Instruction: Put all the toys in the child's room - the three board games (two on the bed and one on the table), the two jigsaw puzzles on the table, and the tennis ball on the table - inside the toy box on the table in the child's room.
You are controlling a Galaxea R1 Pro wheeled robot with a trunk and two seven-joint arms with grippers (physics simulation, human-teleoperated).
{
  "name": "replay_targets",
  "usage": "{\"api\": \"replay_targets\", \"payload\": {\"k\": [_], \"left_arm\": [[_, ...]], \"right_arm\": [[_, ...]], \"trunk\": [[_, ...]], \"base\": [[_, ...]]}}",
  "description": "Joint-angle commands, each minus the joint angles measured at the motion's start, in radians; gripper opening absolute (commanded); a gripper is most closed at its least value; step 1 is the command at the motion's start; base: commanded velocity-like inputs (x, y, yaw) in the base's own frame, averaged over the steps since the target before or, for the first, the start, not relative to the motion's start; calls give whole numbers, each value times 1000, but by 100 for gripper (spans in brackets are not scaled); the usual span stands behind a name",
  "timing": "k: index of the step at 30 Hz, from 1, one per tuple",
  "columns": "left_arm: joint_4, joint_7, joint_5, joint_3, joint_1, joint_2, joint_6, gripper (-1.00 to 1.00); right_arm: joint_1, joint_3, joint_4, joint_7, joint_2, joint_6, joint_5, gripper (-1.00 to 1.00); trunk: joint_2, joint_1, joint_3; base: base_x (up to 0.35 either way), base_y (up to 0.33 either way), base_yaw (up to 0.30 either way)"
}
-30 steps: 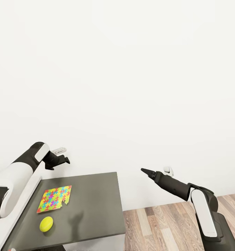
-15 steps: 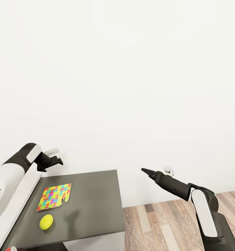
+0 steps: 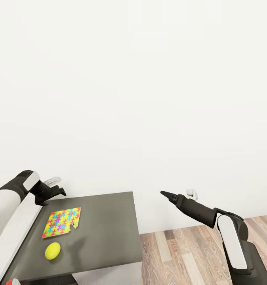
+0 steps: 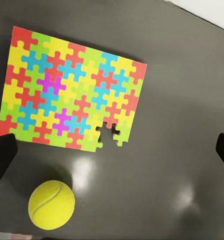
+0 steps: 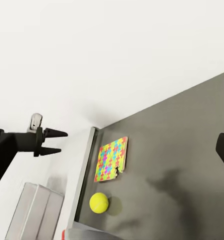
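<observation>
Jigsaw puzzle (image 3: 62, 223) near tennis ball (image 3: 52, 251), edge piece missing.

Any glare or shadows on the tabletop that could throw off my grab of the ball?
Left wrist view: sharp, two soft glare spots on the dark table, one beside the tennis ball. Head view: a faint arm-shaped shadow lies right of the ball, clear of the jigsaw puzzle. Right wrist view: the same shadow, nothing blurred.
</observation>
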Motion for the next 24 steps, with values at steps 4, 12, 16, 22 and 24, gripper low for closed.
{"api": "replay_targets", "payload": {"k": [4,12,16,22,24], "left_arm": [[2,4,11,-10,-1,15,1,100],[1,5,11,-12,4,18,-2,100],[-1,5,11,-12,4,17,-3,100],[-2,7,10,-13,5,17,-4,100],[-3,6,10,-13,5,17,-4,100]], "right_arm": [[-1,-2,1,10,0,4,9,100],[-1,4,2,10,0,4,13,100],[-1,4,3,10,0,4,15,100],[-1,7,3,9,2,4,16,100],[-1,8,4,8,2,4,17,100]], "trunk": [[-2,1,-2],[-2,1,-7],[-2,1,-13],[-2,1,-23],[-2,1,-26]], "base": [[0,0,0],[0,0,0],[0,0,0],[0,0,0],[0,0,0]]}}
